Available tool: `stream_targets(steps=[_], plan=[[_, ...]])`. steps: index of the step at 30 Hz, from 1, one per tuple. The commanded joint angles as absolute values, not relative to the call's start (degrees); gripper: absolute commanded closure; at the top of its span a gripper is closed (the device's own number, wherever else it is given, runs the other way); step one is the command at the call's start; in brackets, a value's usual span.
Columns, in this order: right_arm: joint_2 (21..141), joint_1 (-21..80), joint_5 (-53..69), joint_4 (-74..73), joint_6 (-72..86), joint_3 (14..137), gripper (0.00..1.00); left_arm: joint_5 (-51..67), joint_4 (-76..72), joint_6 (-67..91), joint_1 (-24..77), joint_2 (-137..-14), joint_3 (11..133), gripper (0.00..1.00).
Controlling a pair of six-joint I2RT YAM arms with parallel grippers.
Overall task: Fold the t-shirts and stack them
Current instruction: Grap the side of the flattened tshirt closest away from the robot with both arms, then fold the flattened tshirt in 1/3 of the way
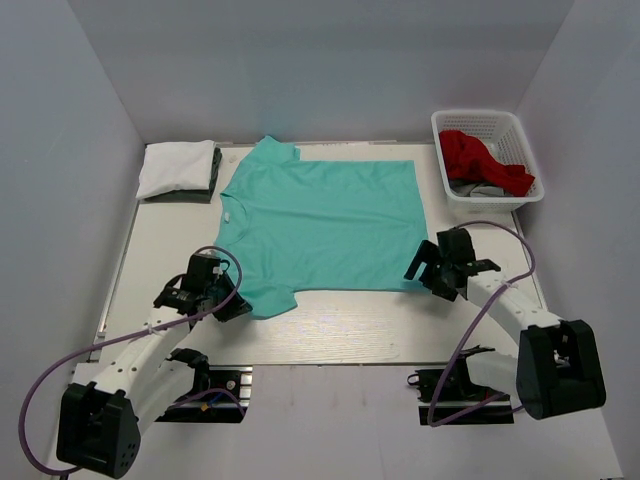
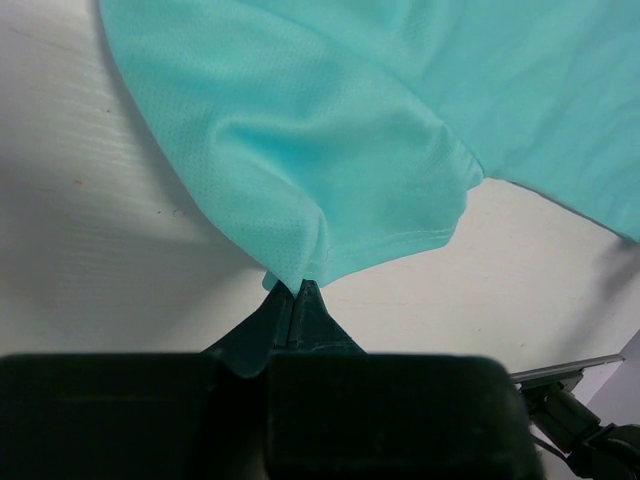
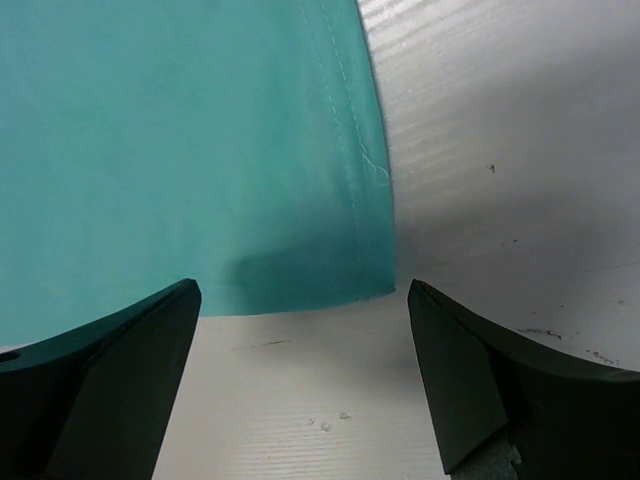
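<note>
Here only a sleeve hem of the teal t-shirt (image 1: 330,220) is pinched by the left gripper (image 2: 297,288) at lower left, so it could be tugged free on lifting. The right gripper (image 3: 302,295) is spread, with nothing held.

Teal t-shirt (image 1: 325,225): we see it spread flat on the desk (image 1: 340,330).
Left gripper (image 1: 236,304): at its near sleeve.
Right gripper (image 1: 425,270): at its near hem corner.
White t-shirt (image 1: 177,167): folded, far left, atop a dark grey t-shirt (image 1: 215,175).
Basket (image 1: 522,135): far right, red t-shirt (image 1: 480,160) inside.
</note>
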State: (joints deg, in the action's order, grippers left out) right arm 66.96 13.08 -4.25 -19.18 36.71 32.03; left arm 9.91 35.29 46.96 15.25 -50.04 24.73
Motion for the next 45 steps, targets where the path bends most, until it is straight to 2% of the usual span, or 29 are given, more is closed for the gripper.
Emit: stream_targets(steps=[1,4,5,11,12,14,17,18,20,21,22,28,45], plan=[[68.9,12.83,-2.46,-17.67,37.7,31.2,0.1,9.32,33.31,46.05,15.47,-48.69,26.81,1.0],[70.48,12.83,-1.32,-16.79,38.14,31.12,0.1,9.32,32.17,46.05,15.47,-48.69,27.42,1.0],[70.58,12.83,-1.49,-16.35,38.41,31.11,0.16,9.32,32.17,46.05,15.47,-49.39,27.42,1.0],[71.89,12.83,-3.25,-15.82,38.94,31.38,0.3,9.32,30.85,46.05,15.47,-50.54,28.56,1.0],[71.89,12.92,-4.04,-15.56,38.94,31.55,0.37,9.32,30.85,46.05,15.47,-51.15,29.35,1.0],[71.81,13.01,-4.83,-15.47,39.29,31.73,0.4,9.32,30.85,46.05,15.47,-51.15,29.96,1.0],[71.28,12.83,-5.54,-15.91,39.29,32.25,0.6,8.79,30.33,46.05,15.47,-52.2,30.59,1.0],[71.02,12.83,-5.54,-15.82,39.29,32.17,0.73,8.27,30.32,45.53,15.47,-52.21,31.28,1.0],[70.49,12.83,-5.71,-15.91,39.02,32.26,0.86,8.26,30.32,45.53,15.47,-52.73,32.78,1.0],[70.23,12.83,-5.71,-16.26,38.76,32.52,0.96,8.26,30.32,45.53,15.47,-53.26,32.78,1.0],[70.05,13.01,-5.89,-16.61,38.59,32.69,1.0,8.26,30.32,45.01,15.47,-53.26,33.39,1.0],[69.17,13.1,-6.33,-18.71,36.21,35.76,1.0,7.73,28.48,44.47,15.47,-53.88,36.82,1.0],[79.18,12.92,-7.38,-22.23,32.26,53.86,1.0,-2.37,24.44,39.82,14.41,-73.38,57.74,1.0]])
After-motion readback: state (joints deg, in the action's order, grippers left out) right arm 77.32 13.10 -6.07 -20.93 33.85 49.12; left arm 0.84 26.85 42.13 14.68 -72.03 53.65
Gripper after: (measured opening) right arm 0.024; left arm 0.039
